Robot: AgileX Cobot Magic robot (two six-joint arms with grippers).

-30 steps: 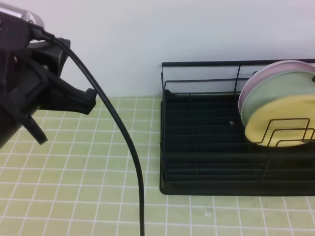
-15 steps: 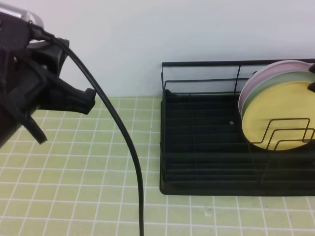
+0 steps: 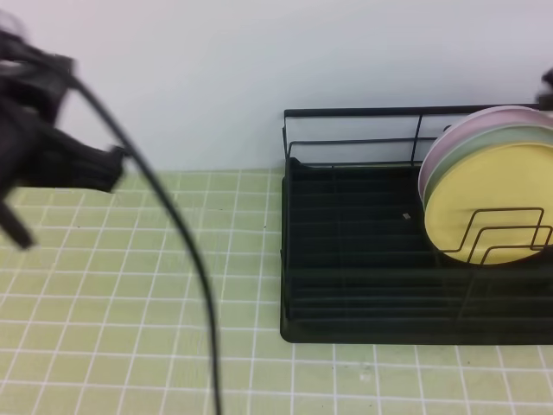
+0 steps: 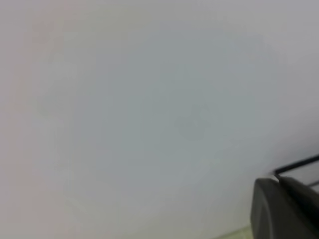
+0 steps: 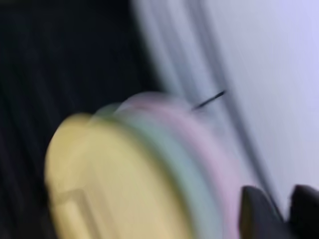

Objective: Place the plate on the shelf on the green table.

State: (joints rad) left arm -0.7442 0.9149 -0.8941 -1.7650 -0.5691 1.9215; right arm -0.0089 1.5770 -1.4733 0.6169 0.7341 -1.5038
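Plate (image 3: 492,203) stands on edge in the shelf (image 3: 363,251) on the green bench (image 3: 138,294), frontmost, against a mint plate (image 3: 484,151) and a pink plate (image 3: 458,134). Left fingers are clenched on nothing; right fingers (image 5: 256,211) are off the plate, spread unclear through blur.

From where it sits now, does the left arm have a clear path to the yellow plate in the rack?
Probably not directly. The left hand is far across the green table, and the shelf holds the plate upright behind wire dividers, against a green plate.
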